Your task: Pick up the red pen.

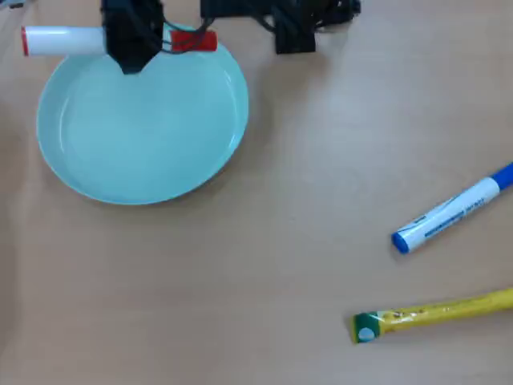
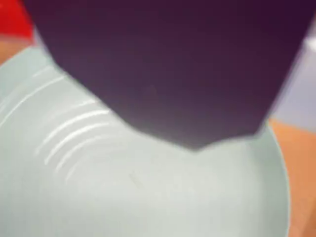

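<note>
Dark gripper body [image 2: 168,64], out of focus, fills the upper wrist view; we read it as the nearest item, hanging just over the pale plate [image 2: 148,197], whose bare inside spreads beneath it. From overhead we list the gripper [image 1: 130,44] at the plate's [image 1: 144,136] top rim, closed across the middle of the red pen [image 1: 60,40]. The pen lies level, its white barrel reaching left beyond the rim and its red cap showing to the right of the gripper, over the rim's edge. We judge the mid-barrel hold sensible: it balances the pen so neither end droops. Whether the pen is clear of the rim or resting on it we cannot tell from above. A red patch in the wrist view's top left corner is probably the cap. Well apart, at the lower right of the tan table [image 1: 288,265], lie a white marker with blue cap [image 1: 453,210] and a yellow stick packet with green end [image 1: 433,314], both untouched. Black cabling and a mount [image 1: 288,28] sit at the top edge.
</note>
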Motion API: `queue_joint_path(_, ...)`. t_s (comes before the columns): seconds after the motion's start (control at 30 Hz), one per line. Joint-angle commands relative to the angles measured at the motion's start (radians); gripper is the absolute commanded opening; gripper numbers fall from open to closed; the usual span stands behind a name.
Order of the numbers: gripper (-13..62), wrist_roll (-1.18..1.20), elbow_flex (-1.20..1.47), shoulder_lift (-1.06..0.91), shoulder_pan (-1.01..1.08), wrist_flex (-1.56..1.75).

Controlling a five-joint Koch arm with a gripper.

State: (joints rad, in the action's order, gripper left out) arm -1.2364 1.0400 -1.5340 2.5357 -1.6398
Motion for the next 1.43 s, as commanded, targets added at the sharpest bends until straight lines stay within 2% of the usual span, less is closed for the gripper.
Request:
queue_joint_path(0.0,-6.5,0.008,-0.137,-0.078,-0.02,-0.023)
queue_joint_path(1.4,-6.5,0.028,-0.081,-0.077,-0.092,-0.043)
